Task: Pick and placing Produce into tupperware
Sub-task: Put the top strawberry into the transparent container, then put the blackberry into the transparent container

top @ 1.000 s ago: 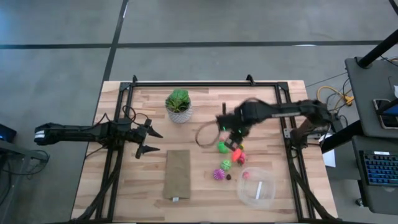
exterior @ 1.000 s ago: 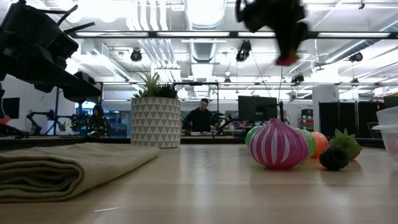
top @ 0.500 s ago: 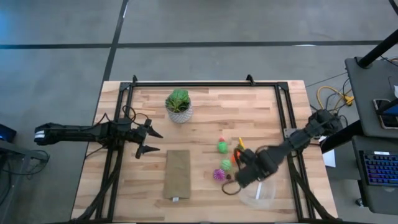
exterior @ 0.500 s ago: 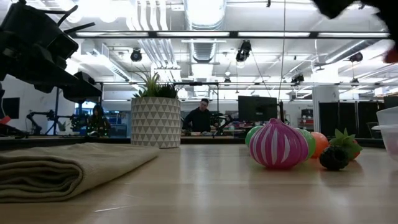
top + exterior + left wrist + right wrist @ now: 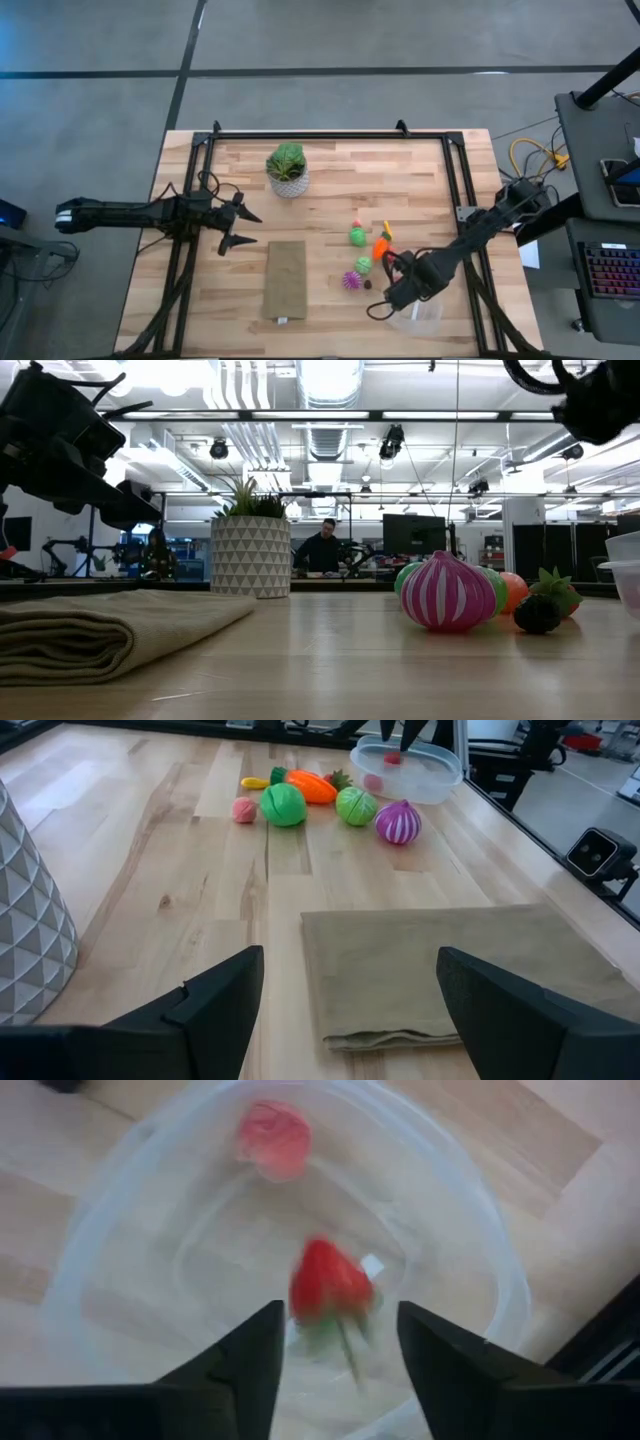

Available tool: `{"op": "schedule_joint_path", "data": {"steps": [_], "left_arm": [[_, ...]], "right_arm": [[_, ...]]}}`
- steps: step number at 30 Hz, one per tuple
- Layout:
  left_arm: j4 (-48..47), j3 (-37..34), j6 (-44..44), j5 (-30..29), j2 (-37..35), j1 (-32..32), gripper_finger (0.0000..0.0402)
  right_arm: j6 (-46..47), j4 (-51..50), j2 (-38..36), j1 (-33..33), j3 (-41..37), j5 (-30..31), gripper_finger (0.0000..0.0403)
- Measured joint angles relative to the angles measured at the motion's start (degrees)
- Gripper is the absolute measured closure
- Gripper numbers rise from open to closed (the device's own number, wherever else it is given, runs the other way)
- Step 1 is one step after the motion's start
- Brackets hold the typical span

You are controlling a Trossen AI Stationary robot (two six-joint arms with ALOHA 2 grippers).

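Red produce piece [image 5: 330, 1285] in tupperware [image 5: 470, 1250], stem toward right hand [image 5: 335, 1355].

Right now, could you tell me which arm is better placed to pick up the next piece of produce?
Probably the right. Its gripper hangs open over the tupperware, close beside the produce; the left gripper waits beyond the folded cloth.

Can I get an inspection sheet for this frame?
Surface: wooden table, black frame rails.
Job's things: tupperware holds a red piece and a pink piece; remaining produce clustered on the table beside it.
Clutter: potted plant, folded tan cloth.
Grippers: right gripper open above the tupperware; left gripper open, idle at left edge.
Cables: loop by right wrist.
Surroundings: seated person behind the table.
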Motion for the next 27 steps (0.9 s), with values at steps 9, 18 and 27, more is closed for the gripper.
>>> {"op": "schedule_joint_path", "data": {"steps": [9,18,27], "left_arm": [[0.00,-0.03,-0.01,0.00,-0.10,-0.01,0.0118],[0.00,-0.03,0.00,0.00,-0.13,0.00,0.0118],[0.01,-0.03,-0.01,0.00,0.00,0.00,0.0118]], "right_arm": [[-4.78,0.29,-0.14,-0.87,3.55,3.30,0.0112],[-33.43,-0.22,5.06,-4.33,13.99,9.22,0.0134],[-50.33,0.46,10.88,-4.92,19.01,19.73,0.0154]]}}
